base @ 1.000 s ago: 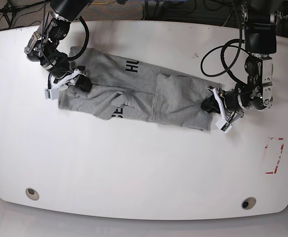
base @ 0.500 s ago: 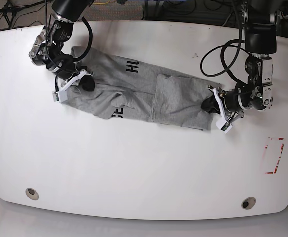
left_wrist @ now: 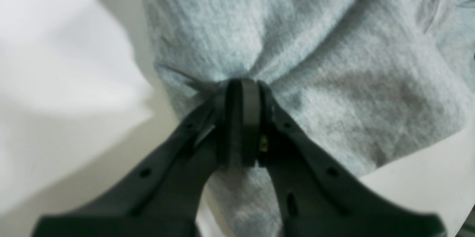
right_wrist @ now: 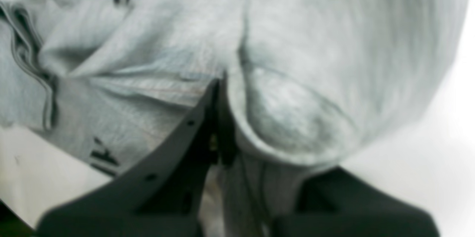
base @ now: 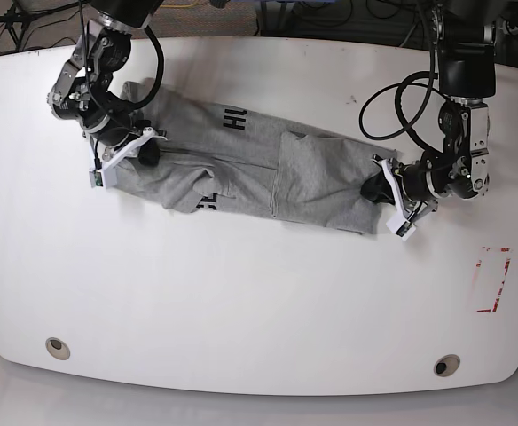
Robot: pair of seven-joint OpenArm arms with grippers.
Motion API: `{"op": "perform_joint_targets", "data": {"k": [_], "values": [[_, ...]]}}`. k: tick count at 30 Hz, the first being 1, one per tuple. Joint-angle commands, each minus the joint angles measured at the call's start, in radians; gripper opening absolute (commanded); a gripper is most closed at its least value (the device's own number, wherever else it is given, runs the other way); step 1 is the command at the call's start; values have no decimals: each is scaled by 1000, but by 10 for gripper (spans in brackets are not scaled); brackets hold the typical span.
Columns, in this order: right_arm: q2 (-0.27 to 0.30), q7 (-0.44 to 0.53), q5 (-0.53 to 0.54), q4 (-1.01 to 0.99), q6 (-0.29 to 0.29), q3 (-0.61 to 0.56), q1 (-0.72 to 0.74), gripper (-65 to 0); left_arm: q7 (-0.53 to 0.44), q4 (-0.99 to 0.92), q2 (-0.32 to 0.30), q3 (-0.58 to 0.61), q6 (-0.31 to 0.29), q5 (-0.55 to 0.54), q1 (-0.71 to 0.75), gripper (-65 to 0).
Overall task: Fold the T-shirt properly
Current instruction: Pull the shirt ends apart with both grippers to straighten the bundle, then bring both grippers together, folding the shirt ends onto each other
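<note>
1. Grey cotton is the main thing here: the T-shirt lies as a long, rumpled band across the upper half of the white table, running from the far left down toward the right.
2. Black letters show on the cloth in two places — "HU" near the upper edge and part of another word lower down, beside a fold.
3. In the base view the right gripper sits at the shirt's left end. Its jaws are pressed together, and the right wrist view shows a bulge of grey cloth gathered right at the jaw tips; the fabric looks caught there, though the blur hides the exact contact.
4. The left gripper is at the shirt's other end, on the right of the base view. Its jaws are closed on a pinch of the T-shirt — in the left wrist view the cloth puckers into creases that fan out from the black pads.
5. A red rectangular outline is marked on the table near its right edge, well apart from the shirt.
</note>
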Motion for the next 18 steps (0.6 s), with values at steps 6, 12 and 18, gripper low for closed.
{"op": "perform_joint_targets", "data": {"k": [6,12,18], "values": [[7,24,-33,197,-35,-134,-7,-650,140,-22,50,8,152,174,18,-607],[9,24,-33,243,-88,-281,-1,-650,140,-23,102,8,160,212,16,-607],[6,25,-33,240,-127,-431,60,-650,152,-22,171,10,160,287,15,-607]]}}
